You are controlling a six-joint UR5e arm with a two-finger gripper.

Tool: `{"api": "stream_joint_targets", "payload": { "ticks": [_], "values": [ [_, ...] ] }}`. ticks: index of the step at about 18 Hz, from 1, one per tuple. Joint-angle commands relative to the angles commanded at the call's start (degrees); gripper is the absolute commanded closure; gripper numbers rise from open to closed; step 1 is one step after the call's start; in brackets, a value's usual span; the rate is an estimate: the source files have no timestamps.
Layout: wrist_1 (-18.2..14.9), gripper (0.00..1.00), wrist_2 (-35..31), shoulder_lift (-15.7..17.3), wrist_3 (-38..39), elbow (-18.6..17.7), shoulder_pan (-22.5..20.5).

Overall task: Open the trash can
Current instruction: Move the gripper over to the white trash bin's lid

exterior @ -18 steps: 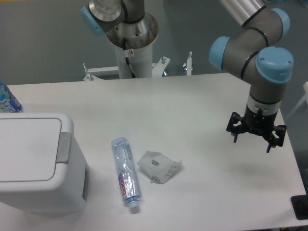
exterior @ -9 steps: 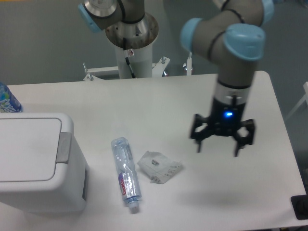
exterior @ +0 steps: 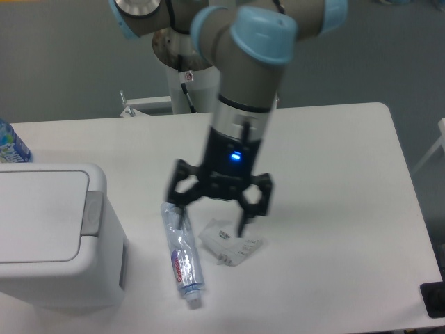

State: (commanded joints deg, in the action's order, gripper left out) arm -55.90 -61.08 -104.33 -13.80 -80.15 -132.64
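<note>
The trash can (exterior: 49, 236) is a big white boxy bin at the table's left front, its flat lid down and its grey push tab (exterior: 91, 213) on the right edge of the lid. My gripper (exterior: 212, 221) hangs open above the table's middle, fingers spread wide and pointing down, nothing between them. It is to the right of the trash can, roughly over the plastic bottle and the crumpled wrapper, well apart from the push tab.
A clear plastic bottle (exterior: 182, 255) lies on the table right of the bin. A crumpled clear wrapper (exterior: 229, 243) lies beside it. A blue-labelled bottle (exterior: 10, 146) peeks in at the far left edge. The robot's base column (exterior: 184, 83) stands behind the table.
The arm has swept left across the table, from the right edge to the middle. The gripper stays open. The trash can's lid, bottle and wrapper have not moved.
</note>
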Motion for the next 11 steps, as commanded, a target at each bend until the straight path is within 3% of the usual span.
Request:
{"api": "stream_joint_targets", "payload": {
  "ticks": [11],
  "values": [
    [0.35, 0.0, -0.61, 0.09, 0.09, -3.96, 3.44]
  ]
}}
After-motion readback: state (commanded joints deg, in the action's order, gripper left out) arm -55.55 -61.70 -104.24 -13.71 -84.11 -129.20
